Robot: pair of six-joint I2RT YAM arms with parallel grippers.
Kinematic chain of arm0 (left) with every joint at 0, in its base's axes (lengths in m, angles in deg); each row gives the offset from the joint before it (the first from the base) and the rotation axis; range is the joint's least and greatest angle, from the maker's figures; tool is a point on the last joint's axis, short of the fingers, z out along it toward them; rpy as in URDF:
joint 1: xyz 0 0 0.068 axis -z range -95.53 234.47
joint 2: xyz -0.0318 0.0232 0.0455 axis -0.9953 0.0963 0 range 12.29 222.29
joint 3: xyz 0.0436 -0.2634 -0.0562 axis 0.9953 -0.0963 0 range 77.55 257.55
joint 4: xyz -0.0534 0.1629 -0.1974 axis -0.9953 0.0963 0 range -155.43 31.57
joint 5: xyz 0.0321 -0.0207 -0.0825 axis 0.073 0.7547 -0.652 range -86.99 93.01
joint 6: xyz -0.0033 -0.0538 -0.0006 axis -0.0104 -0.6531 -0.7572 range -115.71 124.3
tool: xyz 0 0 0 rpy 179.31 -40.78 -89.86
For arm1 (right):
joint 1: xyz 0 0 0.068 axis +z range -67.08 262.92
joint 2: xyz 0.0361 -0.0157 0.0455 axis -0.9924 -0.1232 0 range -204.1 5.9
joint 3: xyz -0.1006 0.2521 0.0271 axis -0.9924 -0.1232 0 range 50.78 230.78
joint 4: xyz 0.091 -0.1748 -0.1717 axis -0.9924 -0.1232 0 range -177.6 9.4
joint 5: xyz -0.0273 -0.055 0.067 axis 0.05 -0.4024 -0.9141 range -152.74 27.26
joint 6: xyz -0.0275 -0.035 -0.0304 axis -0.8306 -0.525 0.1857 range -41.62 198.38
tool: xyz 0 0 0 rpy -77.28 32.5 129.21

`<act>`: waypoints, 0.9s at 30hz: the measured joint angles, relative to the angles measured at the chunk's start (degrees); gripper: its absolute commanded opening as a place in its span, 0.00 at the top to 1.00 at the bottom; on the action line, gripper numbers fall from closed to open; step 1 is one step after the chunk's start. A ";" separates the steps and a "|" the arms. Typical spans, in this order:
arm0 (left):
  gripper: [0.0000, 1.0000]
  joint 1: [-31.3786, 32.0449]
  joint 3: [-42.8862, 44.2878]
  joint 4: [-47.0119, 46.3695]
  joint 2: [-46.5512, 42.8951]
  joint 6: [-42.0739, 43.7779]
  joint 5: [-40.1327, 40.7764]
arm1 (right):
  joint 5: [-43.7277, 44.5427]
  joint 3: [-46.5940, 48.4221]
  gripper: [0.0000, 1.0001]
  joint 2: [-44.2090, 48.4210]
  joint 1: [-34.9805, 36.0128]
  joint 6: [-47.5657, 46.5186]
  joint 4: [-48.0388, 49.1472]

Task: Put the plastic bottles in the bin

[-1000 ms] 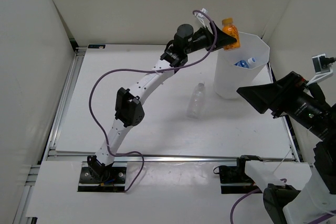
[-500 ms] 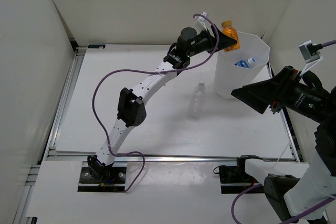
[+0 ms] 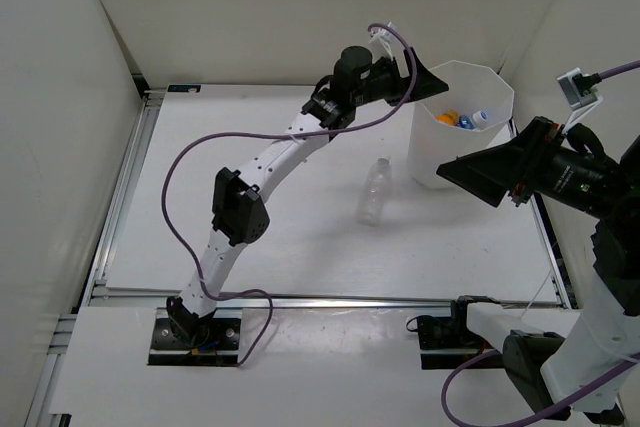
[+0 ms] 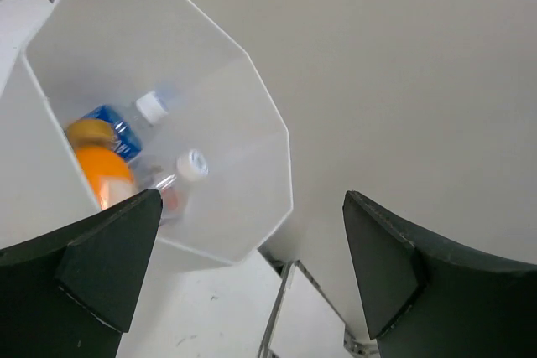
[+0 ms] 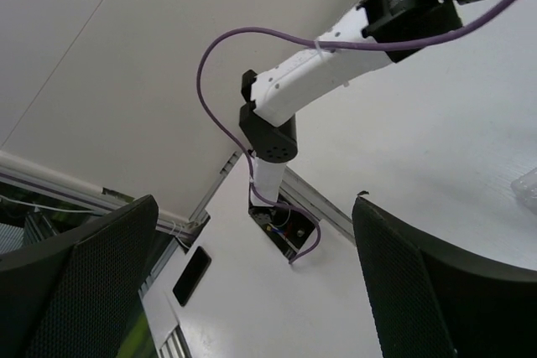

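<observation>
The white faceted bin [image 3: 440, 162] stands at the back right of the table. An orange bottle [image 3: 447, 118] lies inside it beside a blue-labelled bottle [image 3: 478, 117]. In the left wrist view the orange bottle [image 4: 101, 169], a blue-labelled bottle [image 4: 113, 123] and a clear white-capped bottle [image 4: 180, 178] lie inside the bin [image 4: 226, 106]. One clear bottle [image 3: 373, 190] lies on the table left of the bin. My left gripper [image 3: 432, 82] [image 4: 252, 207] hangs open and empty over the bin's left rim. My right gripper [image 3: 480, 175] [image 5: 252, 215] is open and empty, raised in front of the bin.
The left arm [image 3: 270, 157] stretches diagonally across the table toward the bin. White walls enclose the table on the left, back and right. A metal rail [image 3: 330, 300] runs along the near edge. A dark phone-like slab [image 5: 191, 274] lies beyond the table edge.
My left gripper opened and the orange bottle dropped from it into the bin. The right gripper swung a little left and up.
</observation>
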 measured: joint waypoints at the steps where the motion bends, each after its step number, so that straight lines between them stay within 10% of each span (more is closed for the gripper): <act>1: 0.00 -0.33 -0.57 1.51 -1.22 0.79 -0.22 | 0.00 -0.68 0.01 0.13 0.00 0.00 0.66; 12: 0.00 -3.67 -20.26 21.99 -23.04 20.17 -0.96 | 0.46 -7.74 0.01 2.84 0.00 -0.92 5.57; 27: 0.00 2.51 -19.85 44.52 -7.37 31.67 11.26 | 5.90 -9.31 0.01 6.01 0.00 2.05 8.79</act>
